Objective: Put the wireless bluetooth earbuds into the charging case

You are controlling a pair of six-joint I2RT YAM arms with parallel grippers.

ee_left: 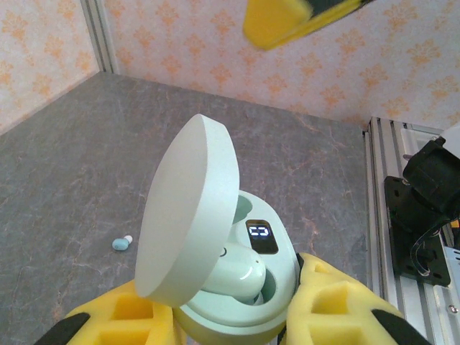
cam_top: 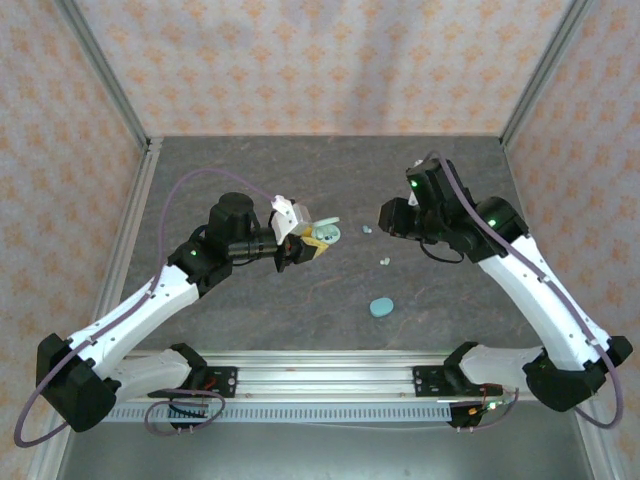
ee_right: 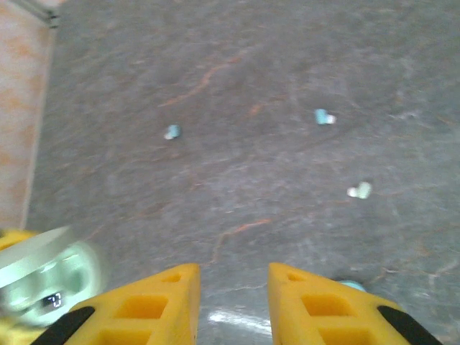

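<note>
Illegible lit digits, display of charging case

The dark grey, stone-veined surface is bearing three small loose items right of centre. A tiny pale bluish-white rounded plastic earbud is lying farthest back. A second such earbud is lying nearer. A closed pale blue oval plastic case is resting flat nearest, apart from both.

A lab test booth (walled on three sides): papered panels, aluminium posts, grey table.
</note>
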